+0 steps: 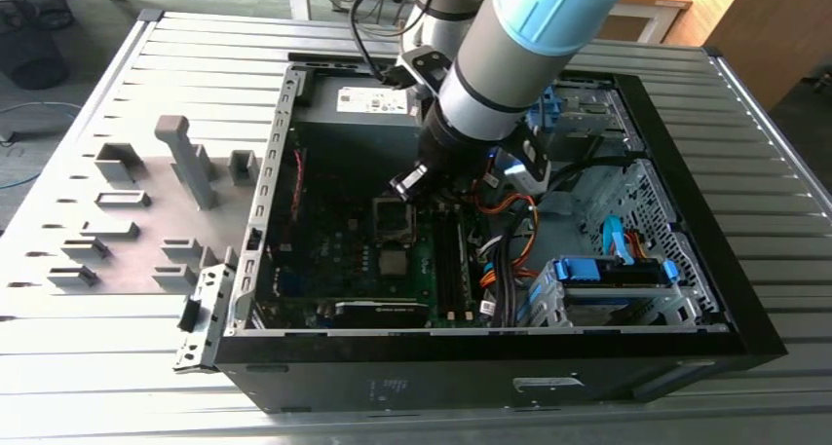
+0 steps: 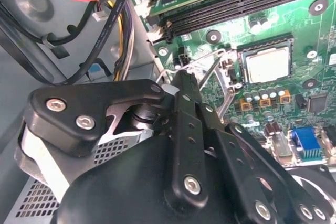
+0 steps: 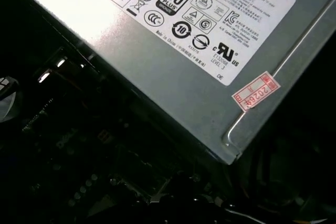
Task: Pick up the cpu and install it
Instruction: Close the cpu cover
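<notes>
Gripper (image 1: 416, 186) is hovering near the cpu (image 2: 268, 64) sitting in its socket (image 2: 240, 56); the claw is shut. A red-stickered power supply (image 3: 173, 61) is carrying certification labels.

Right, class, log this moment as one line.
gripper: shut, over motherboard | cpu: lying in socket, apart from gripper | case: open

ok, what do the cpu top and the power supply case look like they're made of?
cpu: top looks like metal, matte silver-grey, with an even dull sheen. power supply case: likely sheet steel or similar, satin grey, shown by its folded edge and soft glare; stickers are paper-like. Alloy can't be told.
</notes>
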Available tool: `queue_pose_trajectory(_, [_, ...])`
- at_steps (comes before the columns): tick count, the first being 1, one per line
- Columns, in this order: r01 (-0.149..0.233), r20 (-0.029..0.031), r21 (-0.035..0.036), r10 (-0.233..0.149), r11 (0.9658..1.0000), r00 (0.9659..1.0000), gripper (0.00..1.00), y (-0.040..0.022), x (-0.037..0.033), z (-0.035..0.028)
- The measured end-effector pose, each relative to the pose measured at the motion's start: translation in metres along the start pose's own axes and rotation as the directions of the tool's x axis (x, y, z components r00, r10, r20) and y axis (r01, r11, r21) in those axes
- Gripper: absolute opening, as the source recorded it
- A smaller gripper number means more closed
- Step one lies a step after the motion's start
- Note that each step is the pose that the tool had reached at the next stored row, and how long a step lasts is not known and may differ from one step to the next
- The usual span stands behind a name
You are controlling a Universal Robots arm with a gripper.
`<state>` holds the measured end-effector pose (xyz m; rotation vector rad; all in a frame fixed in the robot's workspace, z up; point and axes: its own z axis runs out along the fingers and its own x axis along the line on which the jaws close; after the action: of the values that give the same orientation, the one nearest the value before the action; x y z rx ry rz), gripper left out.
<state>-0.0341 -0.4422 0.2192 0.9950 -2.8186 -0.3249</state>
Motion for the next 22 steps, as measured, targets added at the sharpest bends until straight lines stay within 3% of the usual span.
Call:
queue_pose_trajectory(9, [0.001,-0.0195,-0.0036,-0.001,1.0000,0.9998,0.11,-0.0042,-0.0029,-0.0013])
queue_pose_trajectory(22, [0.011,-0.0240,-0.0032,-0.011,0.9999,0.9997,0.11,-0.0058,-0.0024,-0.0016])
